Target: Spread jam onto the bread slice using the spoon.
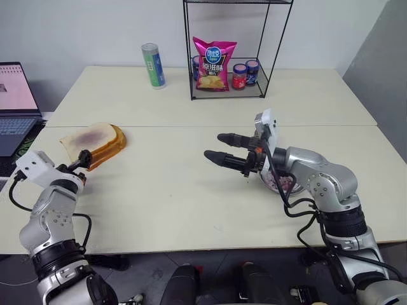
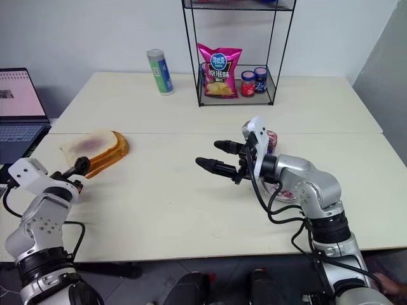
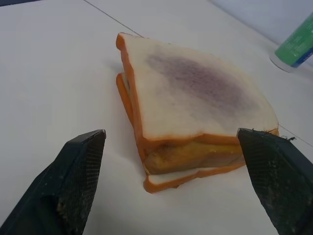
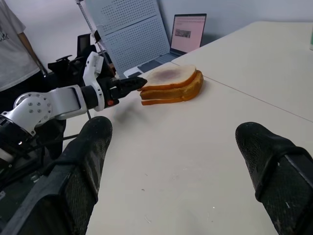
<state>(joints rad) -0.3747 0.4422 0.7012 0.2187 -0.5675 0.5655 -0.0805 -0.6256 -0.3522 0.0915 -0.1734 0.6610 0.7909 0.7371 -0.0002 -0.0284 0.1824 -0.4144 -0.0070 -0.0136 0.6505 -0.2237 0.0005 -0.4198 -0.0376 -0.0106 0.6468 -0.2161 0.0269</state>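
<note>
Left wrist view shows the two black fingers (image 3: 73, 181) of the left gripper (image 1: 82, 157) standing wide apart and empty, with the bread slice (image 3: 195, 93) just ahead between them. This pale slice lies on top of a thicker golden toasted slice (image 3: 195, 159), and a purple-red smear of jam (image 3: 200, 78) covers its middle. The gripper points almost level at the near edge of the stack without touching it; I judge it is placed there to steady or take the bread.

The right gripper (image 1: 229, 151) is also open and holds nothing. It hangs above the middle of the worktop (image 1: 178, 203), pointing toward the bread but well apart from it. Behind its wrist sits a round steel dish (image 1: 280, 184) with reddish contents; the spoon I cannot make out, so it may be hidden by the arm.

Though the smear is already on the slice, both hands are free and the spreading seems not yet begun.

Farther back, a wire rack (image 1: 229, 82) keeps a chips bag (image 1: 214, 63) and small jars (image 1: 240, 76), and a green can (image 1: 153, 65) stands beside it. A laptop (image 1: 16, 105) rests at the left edge.
</note>
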